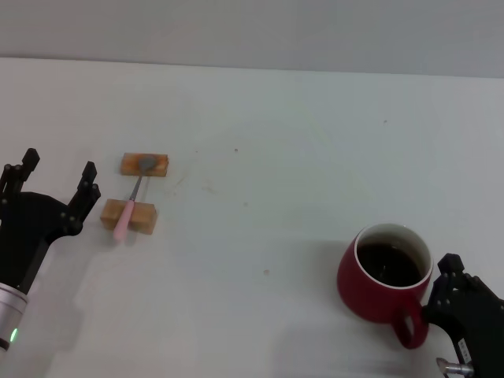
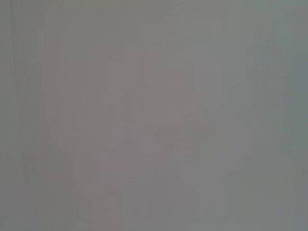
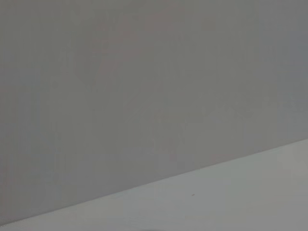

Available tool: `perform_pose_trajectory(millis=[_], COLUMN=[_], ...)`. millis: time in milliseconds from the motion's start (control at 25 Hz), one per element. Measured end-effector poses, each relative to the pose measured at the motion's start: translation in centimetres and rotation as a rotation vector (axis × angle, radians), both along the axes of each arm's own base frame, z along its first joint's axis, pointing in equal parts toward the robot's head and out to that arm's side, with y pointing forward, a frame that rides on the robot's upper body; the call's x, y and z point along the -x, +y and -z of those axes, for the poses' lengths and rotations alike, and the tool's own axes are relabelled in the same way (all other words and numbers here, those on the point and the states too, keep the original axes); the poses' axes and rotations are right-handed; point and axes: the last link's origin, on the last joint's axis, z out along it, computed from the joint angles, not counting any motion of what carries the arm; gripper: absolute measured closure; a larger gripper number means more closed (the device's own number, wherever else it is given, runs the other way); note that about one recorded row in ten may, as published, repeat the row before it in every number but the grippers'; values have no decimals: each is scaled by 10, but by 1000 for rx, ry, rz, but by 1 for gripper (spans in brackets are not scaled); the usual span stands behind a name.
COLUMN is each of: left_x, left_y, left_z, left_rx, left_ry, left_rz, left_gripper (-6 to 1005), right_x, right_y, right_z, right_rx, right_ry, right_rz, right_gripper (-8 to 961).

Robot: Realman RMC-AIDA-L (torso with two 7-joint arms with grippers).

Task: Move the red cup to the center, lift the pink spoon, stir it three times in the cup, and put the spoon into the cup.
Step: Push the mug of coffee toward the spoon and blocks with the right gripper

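Observation:
The red cup (image 1: 385, 272) stands on the white table (image 1: 283, 150) at the near right, with dark liquid inside and its loop handle turned toward me. My right gripper (image 1: 454, 290) sits right beside that handle, at the frame's lower right corner. At the left, the pink spoon (image 1: 128, 206) lies across two tan wooden blocks (image 1: 145, 164), its grey bowl on the far block. My left gripper (image 1: 59, 170) is open, just left of the spoon and apart from it. Neither wrist view shows the cup or the spoon.
The right wrist view shows a strip of white table (image 3: 240, 197) under a grey wall. The left wrist view is plain grey. Bare tabletop lies between the blocks and the cup.

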Motion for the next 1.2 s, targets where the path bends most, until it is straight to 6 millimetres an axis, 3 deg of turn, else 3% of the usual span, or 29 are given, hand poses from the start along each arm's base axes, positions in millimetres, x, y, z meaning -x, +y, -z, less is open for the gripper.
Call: perform_pose_trajectory(millis=[720,1200], left_x=[1,4], left_y=[-1,-2], left_z=[0,-1], left_rx=[-2,-2], left_ry=[-1,4], left_rz=[-6,-12], left_gripper=[194,193], right_x=[9,7], right_y=[23,39], right_z=[11,9], right_rx=[81,71], right_ry=[0,-23], right_rz=[-52,-55], right_gripper=[954,953])
